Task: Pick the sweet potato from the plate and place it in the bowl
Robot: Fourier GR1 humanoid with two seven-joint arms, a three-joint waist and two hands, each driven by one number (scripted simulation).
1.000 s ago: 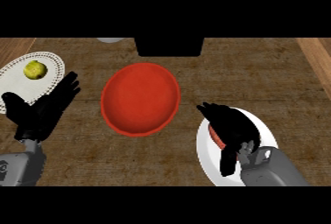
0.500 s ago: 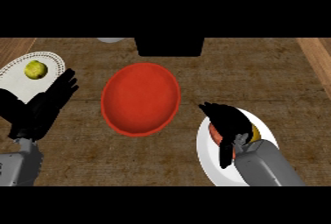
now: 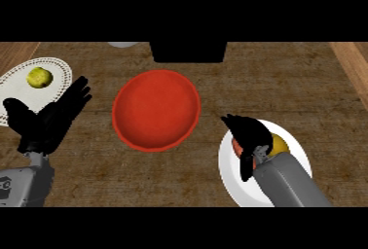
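The sweet potato (image 3: 280, 145) lies on the white plate (image 3: 243, 187) at the lower right, showing orange-yellow on one side of my right hand and reddish on the other. My right hand (image 3: 248, 135) sits on top of it with fingers stretched out over it, hiding its middle. The sweet potato still rests on the plate. The red bowl (image 3: 156, 110) stands in the middle of the counter, to the upper left of that plate, with nothing in it. My left hand (image 3: 49, 120) rests open at the left, fingers pointing up and to the right.
A second white plate (image 3: 20, 83) at the far left carries a yellow-green fruit (image 3: 39, 78), just above my left hand. A black block (image 3: 188, 51) and a pale grey object (image 3: 122, 44) stand at the back edge. The counter's wooden border (image 3: 352, 63) runs down the right.
My right forearm has slid further over the plate and its fingers are still stretched out over the sweet potato. The left hand has barely shifted.
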